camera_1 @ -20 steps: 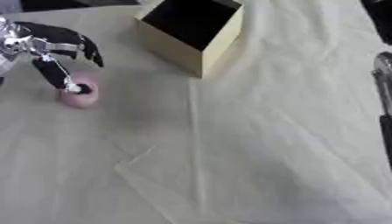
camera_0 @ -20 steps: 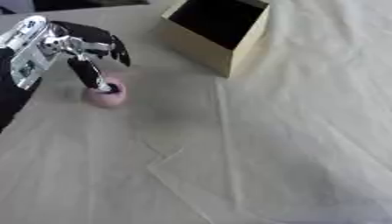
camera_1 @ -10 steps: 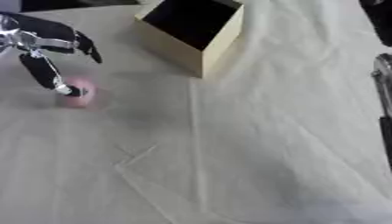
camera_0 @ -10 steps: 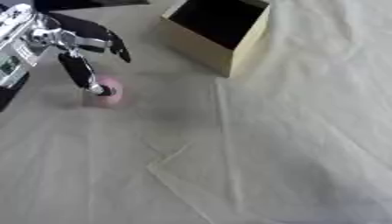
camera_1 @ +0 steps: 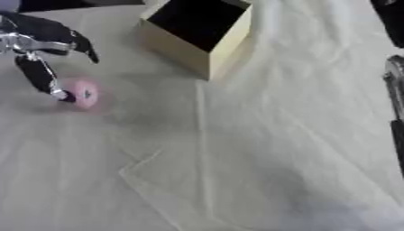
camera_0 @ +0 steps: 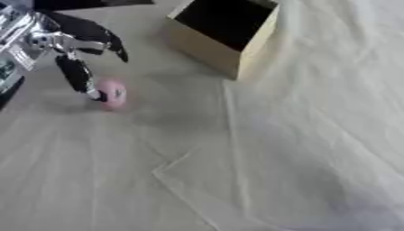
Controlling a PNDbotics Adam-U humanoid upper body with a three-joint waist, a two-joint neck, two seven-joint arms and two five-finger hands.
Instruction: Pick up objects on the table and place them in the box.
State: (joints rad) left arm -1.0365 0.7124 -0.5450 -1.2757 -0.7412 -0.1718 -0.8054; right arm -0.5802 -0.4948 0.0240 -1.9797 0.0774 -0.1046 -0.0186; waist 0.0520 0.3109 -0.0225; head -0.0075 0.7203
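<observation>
Reaching in from upper left, the robot's left hand (camera_0: 59, 45) hangs over a small pink object (camera_0: 113, 94) on the cloth-covered worktop (camera_0: 260, 149). One dark fingertip (camera_0: 96, 95) points down and meets the object's left side; the other fingers splay outward, fairly straight, curled round nothing, so the hand reads as released, not grasping. Pink object: rounded, blurred, w/ a small dark mark on its face; it rests on the cloth at left, well apart from the box (camera_0: 225, 34). Box: tan cardboard, open top, dark inside, standing at upper centre w/ one corner toward the camera; contents can't be made out. Cloth: pale cream, creased, w/ a long fold running down from the box's near corner and an angled crease lower centre. Right arm (camera_1: 394, 90): only a dark-and-silver strip at the right eye view's right edge; its hand isn't in view.
</observation>
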